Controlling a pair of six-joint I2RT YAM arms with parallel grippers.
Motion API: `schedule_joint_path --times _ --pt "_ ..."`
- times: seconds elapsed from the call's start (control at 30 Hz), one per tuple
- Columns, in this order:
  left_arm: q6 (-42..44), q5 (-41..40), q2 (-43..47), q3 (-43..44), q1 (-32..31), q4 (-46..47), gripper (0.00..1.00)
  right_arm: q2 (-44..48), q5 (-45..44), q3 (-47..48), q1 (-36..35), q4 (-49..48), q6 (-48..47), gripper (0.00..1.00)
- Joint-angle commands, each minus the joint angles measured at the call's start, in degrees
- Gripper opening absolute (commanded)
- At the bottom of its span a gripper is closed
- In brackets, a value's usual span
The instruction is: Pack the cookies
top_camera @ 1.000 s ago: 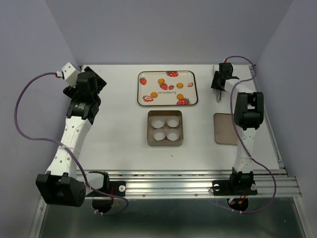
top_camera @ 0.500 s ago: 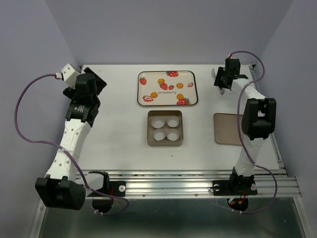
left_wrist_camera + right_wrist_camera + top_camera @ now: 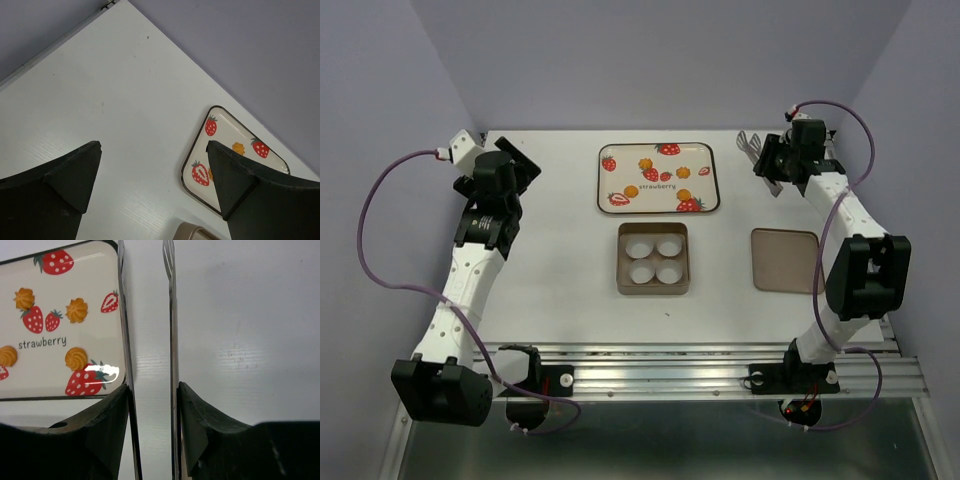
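Just swung out to 1 o'clock with slim metal tongs [image 3: 170, 315] clamped in right jaws and left jaws spread empty, leaving four small round orange-yellow cookies [image 3: 76, 310] unpacked on strawberry-printed tray [image 3: 30, 375] at 12 o'clock.

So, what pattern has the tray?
The tray: red strawberries and the word strawberry on cream; best in right wrist view.

Four round orange cookies [image 3: 76, 310] — swirled, scattered apart on tray [image 3: 45, 377].

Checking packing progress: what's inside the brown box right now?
Four white paper cups, all empty; the floor of the box beneath them is hidden. The cookies lie on the tray.
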State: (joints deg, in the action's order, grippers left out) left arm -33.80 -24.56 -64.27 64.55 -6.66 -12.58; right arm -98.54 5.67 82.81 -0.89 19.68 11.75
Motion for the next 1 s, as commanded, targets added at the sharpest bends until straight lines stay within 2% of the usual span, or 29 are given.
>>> schedule_joint_path --times 0.0,0.17,0.37,0.63,0.97 --pt "-0.6 4.1 0.9 -1.4 0.0 3.5 0.99 5.1 3.7 -1.7 -4.0 2.8 -3.7 0.49" --pt "-1.2 9.9 -1.6 -2.8 -0.1 3.8 0.99 3.8 -4.6 -1.4 -11.5 5.5 -6.3 0.48" --pt "-1.8 12.6 -3.3 -4.7 -0.6 3.6 0.99 -0.5 -5.4 1.8 -17.6 5.2 -5.7 0.48" --pt "-2.0 12.0 -3.8 -5.2 -1.3 2.4 0.99 -8.4 -11.9 8.2 -19.8 4.0 -5.1 0.49" --pt "-2.1 10.2 -4.5 -4.5 -1.3 1.8 0.99 -14.1 -13.1 13.1 -19.8 4.8 -6.6 0.51"
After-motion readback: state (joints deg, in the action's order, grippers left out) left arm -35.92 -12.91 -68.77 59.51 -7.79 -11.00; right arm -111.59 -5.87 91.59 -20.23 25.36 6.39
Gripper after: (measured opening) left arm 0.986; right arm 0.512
